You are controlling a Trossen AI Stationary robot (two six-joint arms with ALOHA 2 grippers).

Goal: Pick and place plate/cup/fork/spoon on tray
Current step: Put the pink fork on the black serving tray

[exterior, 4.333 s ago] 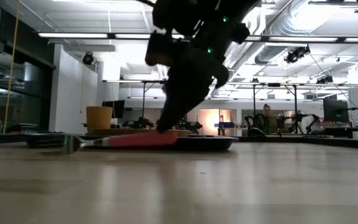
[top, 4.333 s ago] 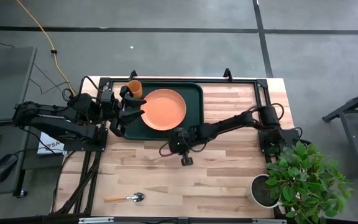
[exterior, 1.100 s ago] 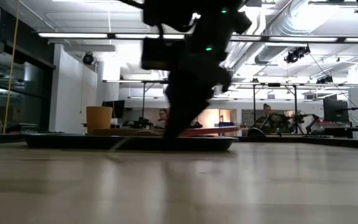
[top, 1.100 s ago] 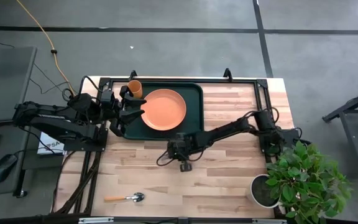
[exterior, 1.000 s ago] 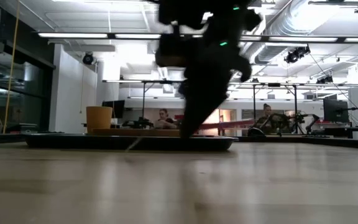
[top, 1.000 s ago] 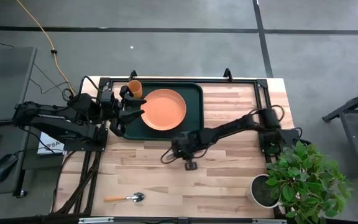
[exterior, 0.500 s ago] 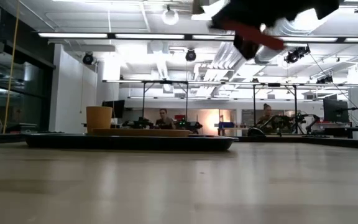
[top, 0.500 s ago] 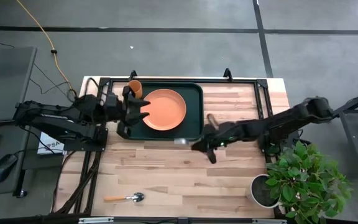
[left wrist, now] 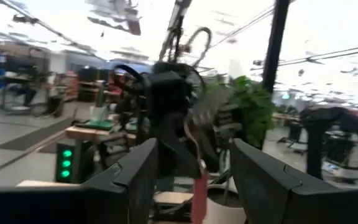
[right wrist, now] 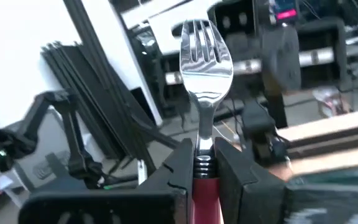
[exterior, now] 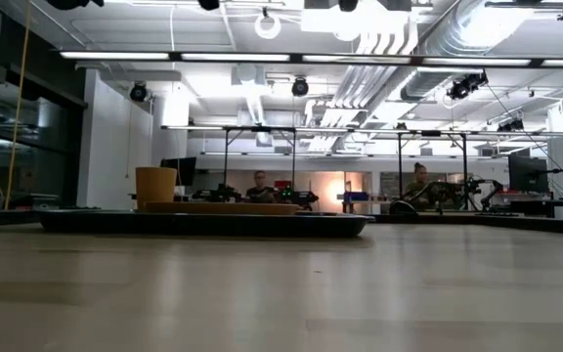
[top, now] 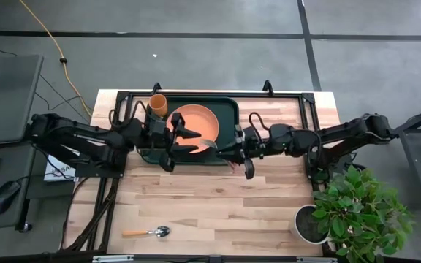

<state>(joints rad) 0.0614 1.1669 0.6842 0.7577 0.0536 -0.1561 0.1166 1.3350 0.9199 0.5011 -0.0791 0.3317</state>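
Observation:
The dark green tray point(top: 227, 109) lies at the table's far side. The orange plate point(top: 194, 124) rests in it, and the orange cup point(top: 158, 104) stands in its far left corner; tray point(exterior: 203, 223), plate point(exterior: 225, 207) and cup point(exterior: 154, 186) also show in the low view. My right gripper point(top: 230, 146) is shut on the fork point(top: 210, 143) above the plate's right rim. My left gripper point(top: 186, 135) is open and empty above the plate, facing the fork point(left wrist: 205, 112). The spoon point(top: 149, 232) lies flat on the table near its front edge. My right gripper pinches the top of the fork's pink handle point(right wrist: 204, 182), just below the metal neck, between its two fingers. The fork stands steeply across the fingers, its tines point(right wrist: 205, 43) sticking up past the fingertips toward the table's left. It is lifted clear above the tray.
A potted plant point(top: 357, 208) stands at the table's near right corner. Bare wooden table lies between the tray and the spoon. People and workbenches show in the room behind the table.
My right gripper has risen from the table in front of the tray with the fork, swung right, then come back toward the tray's right part; the fork is lifted clear, tines now pointing up and left. My left gripper has gone toward the table's right, over the plate.

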